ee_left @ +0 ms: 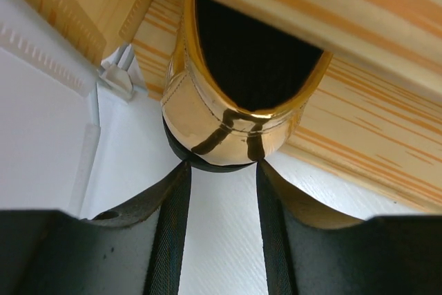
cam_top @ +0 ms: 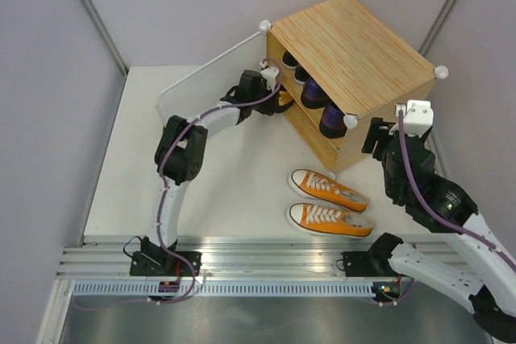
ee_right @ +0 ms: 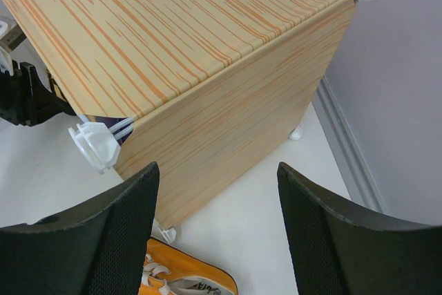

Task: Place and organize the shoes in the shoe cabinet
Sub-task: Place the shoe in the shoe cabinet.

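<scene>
Shoe cabinet (cam_top: 355, 42) on white table (cam_top: 218, 175), pale lilac walls (cam_top: 48, 78)

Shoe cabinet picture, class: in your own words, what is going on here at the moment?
The left pincer is just outside the shoe cabinet's open front, below its shelf, fingertips at the back of the heel of a gold pump; whether it grips is unclear. Purple loafers sit on the upper level. The orange sneakers lie on the table in front, not yet shelved. The right pincer hangs open beside the cabinet, holding nothing.
</scene>
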{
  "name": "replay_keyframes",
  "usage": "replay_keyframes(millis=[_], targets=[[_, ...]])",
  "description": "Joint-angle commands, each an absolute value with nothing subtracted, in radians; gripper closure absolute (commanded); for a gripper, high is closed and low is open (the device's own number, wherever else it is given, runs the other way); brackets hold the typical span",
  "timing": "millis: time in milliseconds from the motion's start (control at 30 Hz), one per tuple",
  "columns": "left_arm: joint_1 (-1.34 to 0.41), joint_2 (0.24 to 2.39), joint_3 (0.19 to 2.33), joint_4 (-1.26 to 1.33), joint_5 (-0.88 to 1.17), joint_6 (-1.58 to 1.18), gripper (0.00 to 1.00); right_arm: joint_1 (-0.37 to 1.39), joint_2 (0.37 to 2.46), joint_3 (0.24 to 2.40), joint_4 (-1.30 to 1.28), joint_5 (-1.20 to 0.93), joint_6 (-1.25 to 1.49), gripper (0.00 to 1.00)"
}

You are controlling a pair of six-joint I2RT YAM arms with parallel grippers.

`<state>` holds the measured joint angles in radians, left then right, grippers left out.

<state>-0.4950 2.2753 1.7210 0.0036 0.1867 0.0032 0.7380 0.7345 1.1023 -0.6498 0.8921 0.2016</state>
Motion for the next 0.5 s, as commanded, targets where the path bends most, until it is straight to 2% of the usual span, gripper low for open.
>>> replay_keyframes(millis=[0,167,300,467], targets=[[-0.499,2.307,1.807,0.009,0.195,0.009,0.53,0.744,0.749,1.129,-0.632,0.913,0.176,0.26],[-0.497,2.347,1.876,-0.044,0.178,-0.023,0.49,0.744,0.750,1.131,-0.632,0.914,0.176,0.26],[-0.497,2.378,1.936,-0.092,0.152,-0.034,0.41,0.744,0.755,1.134,-0.632,0.910,0.179,0.26],[-0.499,2.399,1.979,-0.124,0.129,-0.058,0.42,0.744,0.761,1.137,-0.632,0.902,0.183,0.26]])
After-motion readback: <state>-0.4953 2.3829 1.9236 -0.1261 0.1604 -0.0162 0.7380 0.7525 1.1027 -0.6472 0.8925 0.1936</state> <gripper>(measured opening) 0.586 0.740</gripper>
